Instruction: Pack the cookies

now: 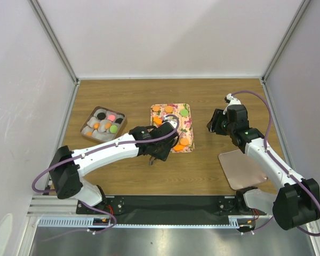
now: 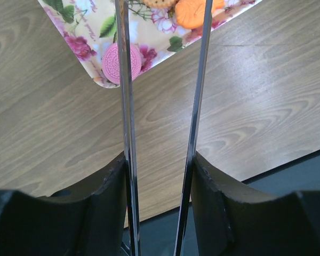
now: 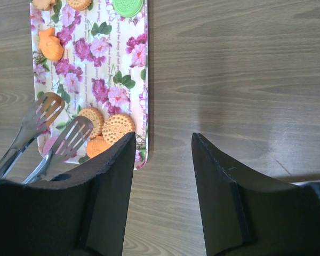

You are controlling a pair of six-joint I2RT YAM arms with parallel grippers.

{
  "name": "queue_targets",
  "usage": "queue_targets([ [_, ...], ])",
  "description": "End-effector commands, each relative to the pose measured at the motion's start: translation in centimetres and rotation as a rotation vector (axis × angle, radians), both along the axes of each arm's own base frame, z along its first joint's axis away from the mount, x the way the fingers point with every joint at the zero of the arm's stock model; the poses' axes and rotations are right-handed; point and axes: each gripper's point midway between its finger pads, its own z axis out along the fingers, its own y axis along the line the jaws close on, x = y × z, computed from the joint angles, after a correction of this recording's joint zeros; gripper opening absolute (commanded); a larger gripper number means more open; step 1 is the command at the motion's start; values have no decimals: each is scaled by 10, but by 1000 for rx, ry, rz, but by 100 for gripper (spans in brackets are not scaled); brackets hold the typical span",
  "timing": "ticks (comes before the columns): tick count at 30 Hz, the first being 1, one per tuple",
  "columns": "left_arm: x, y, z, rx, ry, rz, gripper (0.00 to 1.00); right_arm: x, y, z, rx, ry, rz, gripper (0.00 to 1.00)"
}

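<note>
As far as I can judge from beside the table (image 1: 133, 96), the packing is partway through. The left arm (image 1: 101, 152) reaches toward the near end of the tray (image 1: 185, 127), and the right arm (image 1: 266, 154) waits off to the tray's right. Left of the tray sits the box (image 1: 88, 120), its cups (image 1: 90, 127) already carrying some cookies (image 1: 112, 116): black, pink, green and orange. Near the tray's right side lies a pinkish lid (image 1: 242, 168), not yet on anything. The left gripper (image 2: 160, 160) clamps the tongs (image 2: 127, 106) between its fingers. Their slotted tips hover over the tray's near end with nothing between them that I can make out. The right gripper (image 3: 162, 137) stands parted and empty, with bare table showing in the gap. On the tray itself a good handful is left to move: a pink cookie (image 2: 117, 63) at the near corner, tan and orange ones beside it, and a green one at the far end.
</note>
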Motion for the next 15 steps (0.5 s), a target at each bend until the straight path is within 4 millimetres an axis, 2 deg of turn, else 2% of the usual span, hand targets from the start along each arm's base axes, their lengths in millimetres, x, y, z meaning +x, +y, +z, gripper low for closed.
queue_targets([
  [1, 3, -12, 8, -37, -23, 19, 50, 6, -3, 12, -13, -35, -5, 52],
  [5, 3, -3, 5, -11, -35, 50, 51, 6, -2, 14, -8, -39, 0, 52],
  [15, -1, -2, -14, 24, -1, 40, 51, 5, 0, 17, 5, -46, 9, 52],
])
